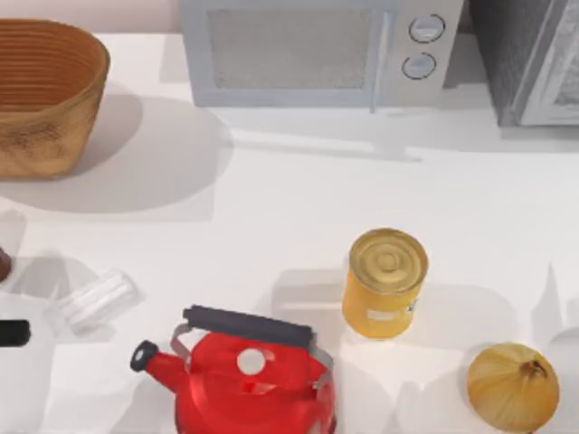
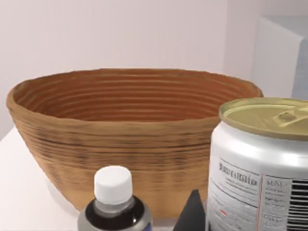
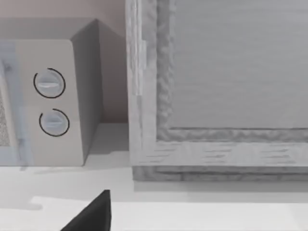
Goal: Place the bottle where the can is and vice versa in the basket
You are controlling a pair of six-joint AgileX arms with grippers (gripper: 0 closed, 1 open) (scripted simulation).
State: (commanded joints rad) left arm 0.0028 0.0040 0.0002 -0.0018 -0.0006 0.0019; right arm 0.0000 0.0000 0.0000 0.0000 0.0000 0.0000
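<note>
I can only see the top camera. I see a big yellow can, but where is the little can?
Observer: The left wrist view shows it. The can stands upright on the table in front of the basket, not inside it.
Child: Is the bottle there too?
Observer: Yes. The bottle stands beside the can, also outside the basket.
Child: Does it have a lid?
Observer: Yes, a white cap is on it.
</note>
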